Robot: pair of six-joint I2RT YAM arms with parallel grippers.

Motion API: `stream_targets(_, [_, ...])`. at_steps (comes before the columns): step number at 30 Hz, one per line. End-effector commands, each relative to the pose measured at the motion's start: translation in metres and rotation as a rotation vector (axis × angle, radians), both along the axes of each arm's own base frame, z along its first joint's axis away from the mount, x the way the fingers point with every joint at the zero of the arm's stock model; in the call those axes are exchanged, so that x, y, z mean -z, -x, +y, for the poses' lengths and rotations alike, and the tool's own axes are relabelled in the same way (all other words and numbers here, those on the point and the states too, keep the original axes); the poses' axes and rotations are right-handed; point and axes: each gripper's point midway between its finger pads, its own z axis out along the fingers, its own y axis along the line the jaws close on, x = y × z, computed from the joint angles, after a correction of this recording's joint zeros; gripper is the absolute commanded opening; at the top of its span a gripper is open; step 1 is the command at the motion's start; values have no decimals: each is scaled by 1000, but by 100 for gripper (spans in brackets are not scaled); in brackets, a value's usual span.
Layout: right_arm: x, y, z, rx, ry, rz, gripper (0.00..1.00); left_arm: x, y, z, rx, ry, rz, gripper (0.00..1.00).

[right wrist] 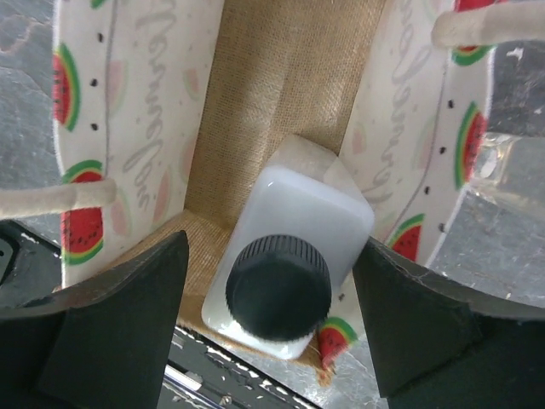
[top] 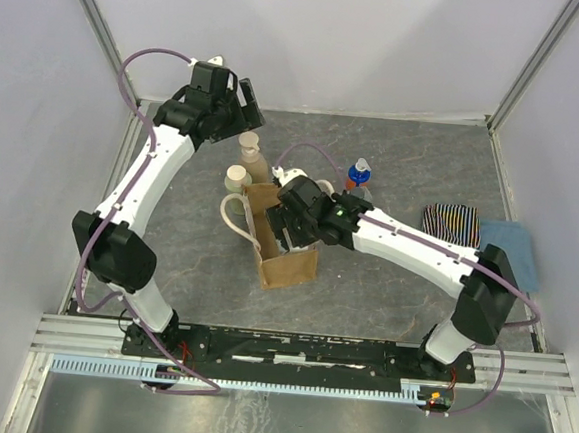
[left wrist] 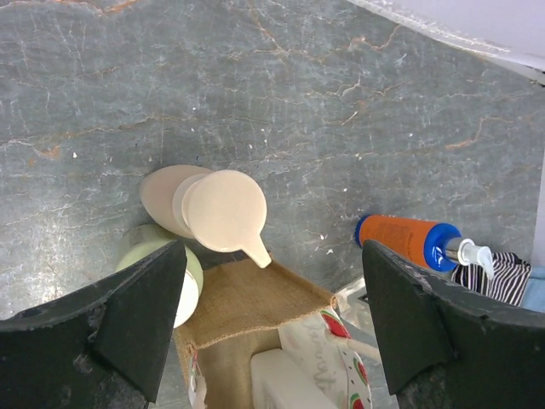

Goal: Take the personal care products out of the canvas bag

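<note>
While the right gripper (right wrist: 271,281) hangs wide open and empty over the canvas bag (top: 292,267), a white dark-capped bottle (right wrist: 300,223) sits inside, directly beneath it; the left gripper (left wrist: 271,324) gapes empty too.

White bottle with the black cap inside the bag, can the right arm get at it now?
Probably yes. The right claw hangs open above the open mouth of the canvas bag, with the white bottle below it and nothing over its black cap. The rope handles sit close and might snag.
</note>
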Motion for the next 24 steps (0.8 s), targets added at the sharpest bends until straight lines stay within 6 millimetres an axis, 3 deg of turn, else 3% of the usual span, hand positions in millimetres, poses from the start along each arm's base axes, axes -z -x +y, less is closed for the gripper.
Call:
stream_targets(1, [21, 2, -2, 61, 38, 51, 83, -45, 5, -3, -3, 73, -100, 90])
stream_targets(6, [22, 0, 2, 73, 42, 57, 74, -47, 9, -2, -5, 79, -101, 90])
stream_targets(10, [-4, -12, 5, 77, 20, -11, 65, -43, 11, -2, -8, 82, -89, 90])
stream_targets(15, [-71, -30, 12, 68, -58, -154, 59, -46, 13, -1, -7, 83, -96, 90])
stream_targets(19, [-141, -41, 18, 37, -159, -287, 59, -46, 16, 0, -6, 81, -98, 90])
stream_targets(22, [-197, -51, 14, 55, -242, -424, 58, -46, 19, 1, -5, 80, -98, 90])
stream_targets(24, [-222, -59, 8, 73, -263, -504, 58, -44, 21, 1, -4, 79, -95, 90])
